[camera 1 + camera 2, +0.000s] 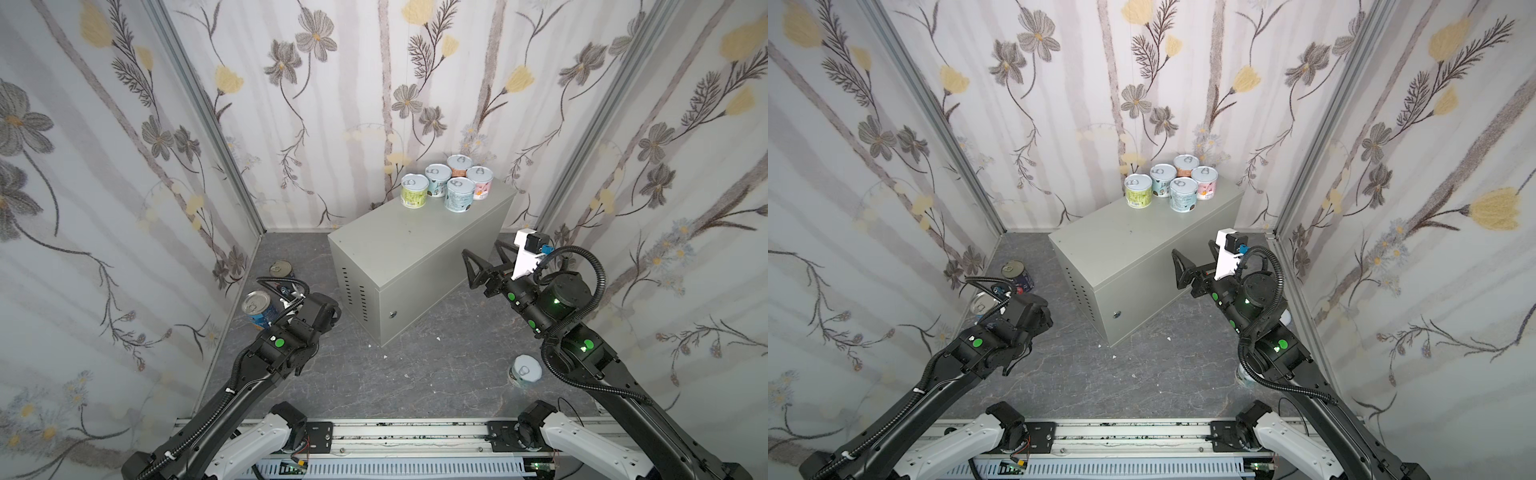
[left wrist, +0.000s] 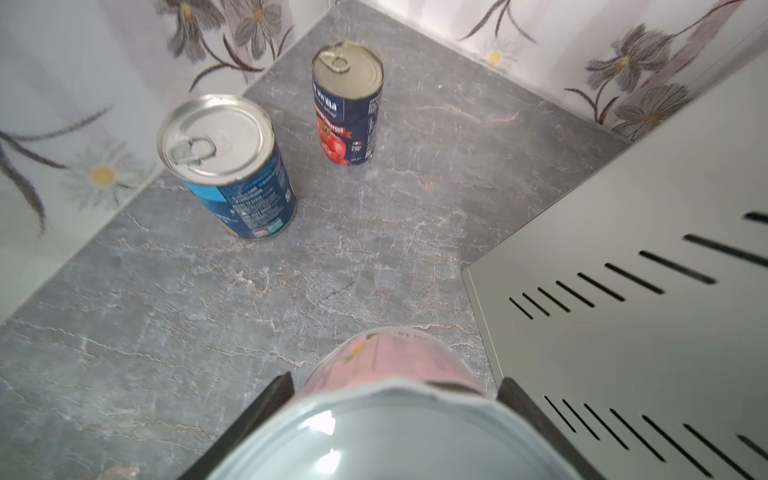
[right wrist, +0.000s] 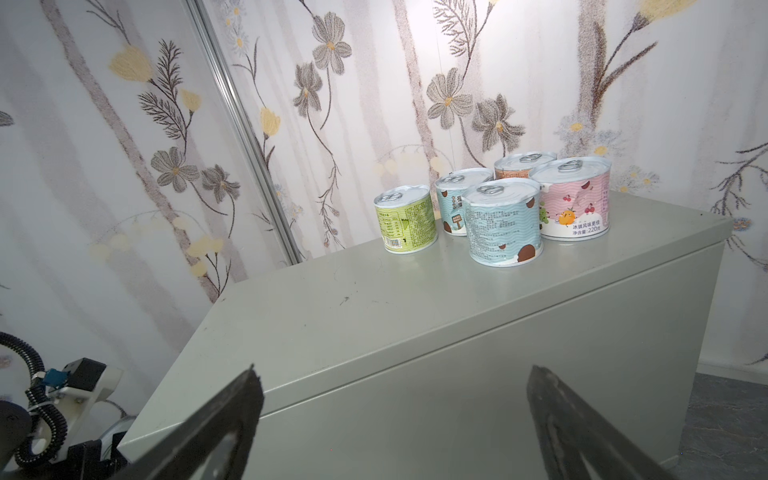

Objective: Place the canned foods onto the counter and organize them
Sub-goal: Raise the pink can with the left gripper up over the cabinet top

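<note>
My left gripper (image 2: 395,390) is shut on a short pink-labelled can (image 2: 390,357), held above the floor beside the vented end of the counter (image 2: 623,332). In both top views its jaws are hidden under the wrist. Several short cans stand clustered at the far end of the counter (image 1: 399,257), among them a green one (image 1: 414,190) and a pink one (image 3: 575,203). My right gripper (image 1: 484,259) is open and empty, level with the counter's near right edge (image 3: 374,316). A tall blue can (image 2: 232,166) and a navy-red can (image 2: 349,104) stand on the floor.
A short white-lidded can (image 1: 526,370) stands on the floor by the right arm's elbow. Floral walls close in on three sides. The blue can (image 1: 258,309) and navy-red can (image 1: 282,270) stand near the left wall. The floor (image 1: 374,374) is dark marbled grey.
</note>
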Robot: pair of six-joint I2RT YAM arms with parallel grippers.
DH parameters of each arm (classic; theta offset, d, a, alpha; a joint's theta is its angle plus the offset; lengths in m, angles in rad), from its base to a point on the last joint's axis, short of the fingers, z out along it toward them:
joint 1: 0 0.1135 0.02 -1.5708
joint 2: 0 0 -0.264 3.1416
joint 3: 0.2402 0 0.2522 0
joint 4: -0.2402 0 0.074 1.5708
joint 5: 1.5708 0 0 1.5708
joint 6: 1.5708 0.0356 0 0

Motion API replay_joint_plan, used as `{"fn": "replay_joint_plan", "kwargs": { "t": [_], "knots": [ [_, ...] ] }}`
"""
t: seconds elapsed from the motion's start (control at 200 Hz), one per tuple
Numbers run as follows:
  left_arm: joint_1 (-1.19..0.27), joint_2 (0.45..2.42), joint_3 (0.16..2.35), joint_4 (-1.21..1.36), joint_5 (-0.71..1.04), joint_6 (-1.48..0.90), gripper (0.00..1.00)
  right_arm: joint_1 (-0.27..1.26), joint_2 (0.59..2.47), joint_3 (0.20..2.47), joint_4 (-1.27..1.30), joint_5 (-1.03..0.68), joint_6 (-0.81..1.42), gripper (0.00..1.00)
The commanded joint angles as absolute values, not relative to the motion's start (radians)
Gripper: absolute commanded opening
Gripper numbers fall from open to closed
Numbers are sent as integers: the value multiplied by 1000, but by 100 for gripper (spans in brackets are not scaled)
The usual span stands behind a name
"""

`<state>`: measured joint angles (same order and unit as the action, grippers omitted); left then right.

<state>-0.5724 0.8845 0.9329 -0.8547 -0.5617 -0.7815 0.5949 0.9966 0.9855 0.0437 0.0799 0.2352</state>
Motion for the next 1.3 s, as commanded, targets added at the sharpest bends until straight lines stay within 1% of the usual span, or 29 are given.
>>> {"fn": "replay_joint_plan", "kwargs": {
  "t": [0.0,0.225,0.48,0.714,0.834,0.964,1.104,1.294],
  "knots": [
    [-555,874,1017,-917,-612,-681,61,590,999,994,43,51,253,100],
    [-524,905,1215,-979,-572,-563,63,574,991,991,10,30,267,100],
    [-524,1039,1458,-1021,-488,-446,62,566,970,986,-44,29,261,100],
    [-524,1167,1684,-1044,-445,-374,62,557,951,971,-80,26,259,100],
    [-525,1225,1783,-1034,-451,-358,62,556,964,970,-96,20,259,100],
    [-525,1306,1894,-1031,-415,-327,62,556,974,976,-107,21,255,100],
    [-556,1381,1971,-1031,-393,-309,62,554,975,980,-112,20,255,100],
    [-624,1476,2064,-1038,-413,-282,61,554,982,986,-129,19,248,100]
  ]
}}
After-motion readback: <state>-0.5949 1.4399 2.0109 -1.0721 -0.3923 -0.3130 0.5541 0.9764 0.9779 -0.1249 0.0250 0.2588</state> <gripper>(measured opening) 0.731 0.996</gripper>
